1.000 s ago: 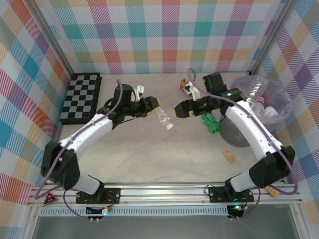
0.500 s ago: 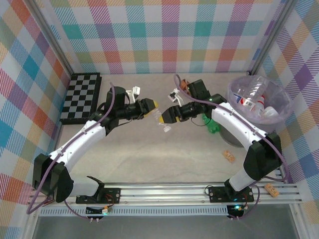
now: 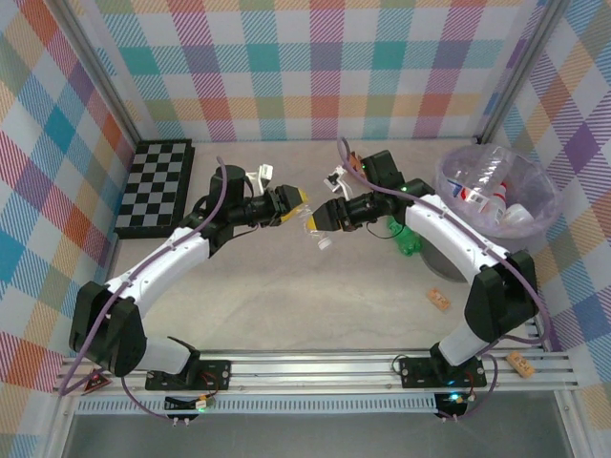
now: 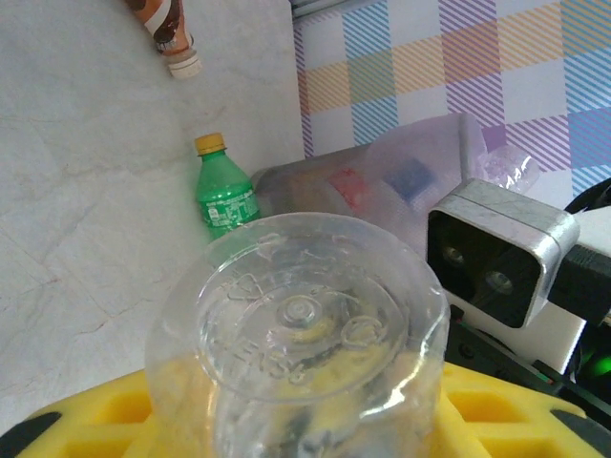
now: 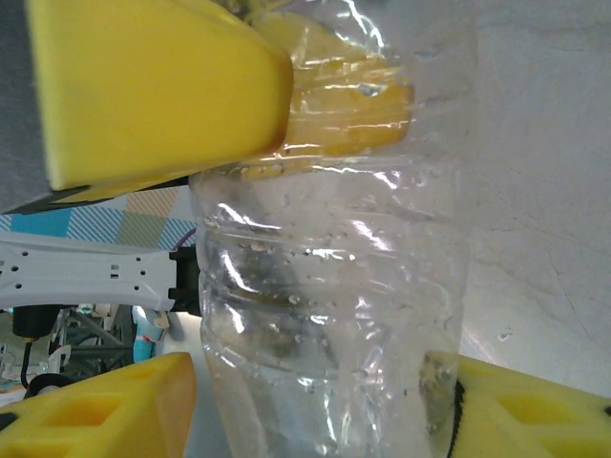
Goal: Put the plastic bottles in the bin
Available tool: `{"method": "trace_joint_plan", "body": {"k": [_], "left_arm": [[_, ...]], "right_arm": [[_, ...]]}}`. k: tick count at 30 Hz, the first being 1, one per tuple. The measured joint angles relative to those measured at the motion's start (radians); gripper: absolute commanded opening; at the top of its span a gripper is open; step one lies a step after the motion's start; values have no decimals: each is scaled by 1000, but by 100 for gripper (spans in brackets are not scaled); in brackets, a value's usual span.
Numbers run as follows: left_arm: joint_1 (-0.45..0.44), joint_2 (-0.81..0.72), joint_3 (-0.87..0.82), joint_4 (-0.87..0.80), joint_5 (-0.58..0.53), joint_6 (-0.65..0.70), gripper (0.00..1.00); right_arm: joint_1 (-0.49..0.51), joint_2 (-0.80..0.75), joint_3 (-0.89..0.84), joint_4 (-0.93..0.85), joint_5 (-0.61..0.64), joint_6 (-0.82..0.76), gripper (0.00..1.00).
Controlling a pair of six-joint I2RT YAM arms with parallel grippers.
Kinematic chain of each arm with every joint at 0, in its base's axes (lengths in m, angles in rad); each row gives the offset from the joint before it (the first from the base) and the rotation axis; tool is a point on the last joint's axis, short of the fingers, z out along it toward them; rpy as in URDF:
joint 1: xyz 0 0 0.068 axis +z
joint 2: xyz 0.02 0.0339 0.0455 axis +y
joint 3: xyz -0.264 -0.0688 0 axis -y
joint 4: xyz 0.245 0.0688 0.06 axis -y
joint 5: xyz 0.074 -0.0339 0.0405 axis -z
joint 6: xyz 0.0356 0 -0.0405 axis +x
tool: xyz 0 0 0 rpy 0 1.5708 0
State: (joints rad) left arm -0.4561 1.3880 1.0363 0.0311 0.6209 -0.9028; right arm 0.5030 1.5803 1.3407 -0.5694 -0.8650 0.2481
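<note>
In the air over the middle of the table (image 3: 286,296), the left jaws are pinching the bottom end of a clear bottle (image 3: 314,223) and holding it out. The right jaws sit around the same bottle, with one yellow pad very close on each side. I cannot tell if they are squeezing it yet.

A second ago the right jaws were farther off, near the green bottle (image 3: 406,239). Now they have come over to meet the left ones. I think this is a pass from one arm to the other, because the bin (image 3: 539,224) is far off on the right side, with some bottles (image 3: 482,181) already inside. The left jaws should hold on until the right ones grip tight, or the bottle may drop.
</note>
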Motion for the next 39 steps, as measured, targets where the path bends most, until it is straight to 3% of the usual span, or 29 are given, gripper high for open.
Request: {"method": "trace_joint_plan", "body": {"k": [7,18,27,31,39], "left_arm": [[-1,6,0,23,-1,-6,60],[16,-18,-2,0,-40,12,87],[47,-195,33,-285,-220,138,89],[47,-204,36,-351,-271,166,88],[46,-144,35,-374,-303,171,87]], "right_arm": [[0,13,10,-10,-9,0,48],[-23,15,59,-45,-9,-2,47],[-145,3,188,-164,64,-58,45],[-237,-40,260,-265,151,-76,44],[-446,-214,489,-490,500,-69,41]]}}
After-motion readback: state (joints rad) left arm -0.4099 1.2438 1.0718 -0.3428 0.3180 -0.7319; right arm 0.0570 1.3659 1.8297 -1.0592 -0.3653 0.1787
